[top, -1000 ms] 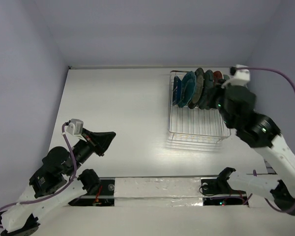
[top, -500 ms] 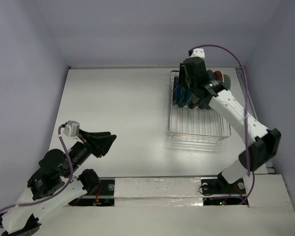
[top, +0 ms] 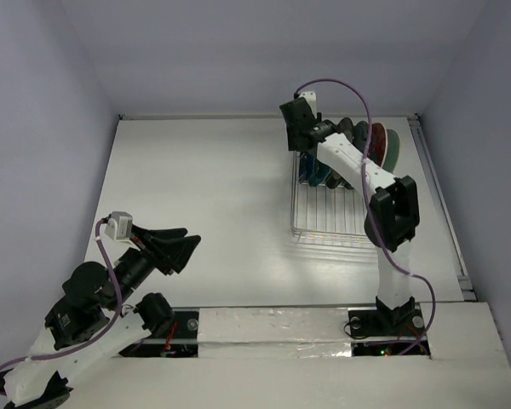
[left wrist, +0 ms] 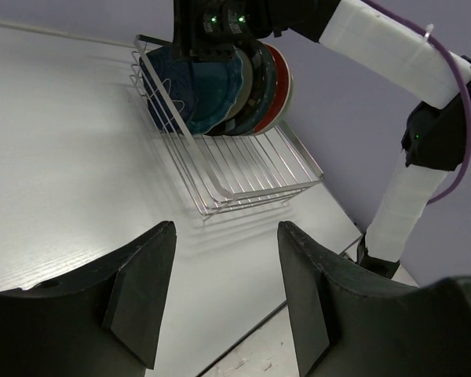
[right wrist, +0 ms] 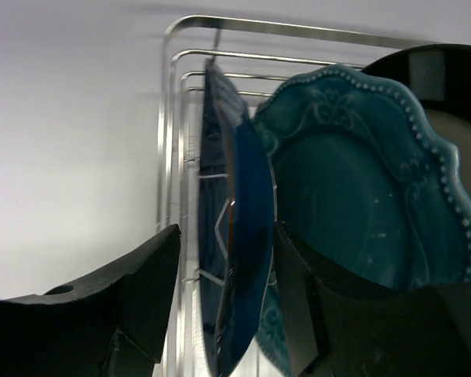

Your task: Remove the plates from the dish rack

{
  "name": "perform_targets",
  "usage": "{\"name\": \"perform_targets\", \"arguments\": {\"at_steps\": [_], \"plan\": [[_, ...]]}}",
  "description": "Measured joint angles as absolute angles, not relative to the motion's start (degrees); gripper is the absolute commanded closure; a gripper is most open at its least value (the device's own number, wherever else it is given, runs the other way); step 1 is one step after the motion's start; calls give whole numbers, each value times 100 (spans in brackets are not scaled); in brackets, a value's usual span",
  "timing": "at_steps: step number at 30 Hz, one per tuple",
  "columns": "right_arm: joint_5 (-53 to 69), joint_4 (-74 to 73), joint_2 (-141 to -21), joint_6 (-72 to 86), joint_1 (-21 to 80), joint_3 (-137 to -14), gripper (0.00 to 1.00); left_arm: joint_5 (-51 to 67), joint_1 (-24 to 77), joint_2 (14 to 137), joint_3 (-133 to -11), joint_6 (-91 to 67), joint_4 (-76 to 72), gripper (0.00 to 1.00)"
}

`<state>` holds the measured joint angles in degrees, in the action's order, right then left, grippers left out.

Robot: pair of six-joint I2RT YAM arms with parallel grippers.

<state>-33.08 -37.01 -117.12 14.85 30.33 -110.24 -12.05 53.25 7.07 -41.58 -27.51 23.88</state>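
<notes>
My left hand [top: 175,248] hangs wide open over the tabletop [top: 213,179], well away from the dish rack [top: 336,220]. My right hand [right wrist: 226,263] is at the rack's far end, fingers parted either side of the dark blue plate [right wrist: 247,177], with the other plates [top: 376,143] racked just beside it.

Top view: right arm [top: 351,164] partly covers plates [top: 380,141]. Right wrist view: dark-rimmed plate [right wrist: 463,86] cut by frame edge.
</notes>
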Motion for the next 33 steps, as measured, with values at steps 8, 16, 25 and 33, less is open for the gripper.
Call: {"name": "perform_targets", "arguments": {"at_steps": [8, 16, 25, 33], "plan": [[-4084, -3883, -12184, 1256, 3028, -11185, 64, -1205, 5325, 668, -4158, -2749, 2386, 47], [-4672, -4038, -12455, 1002, 3046, -11504, 90, -1208, 5325, 572, -4158, -2749, 2383, 46], [-4882, -3983, -12453, 576, 3133, -11504, 100, -1208, 5325, 543, -4158, -2729, 2381, 45], [-5183, -3946, -12357, 176, 3205, -11507, 100, -1205, 5325, 543, -4158, -2724, 2381, 45]]}}
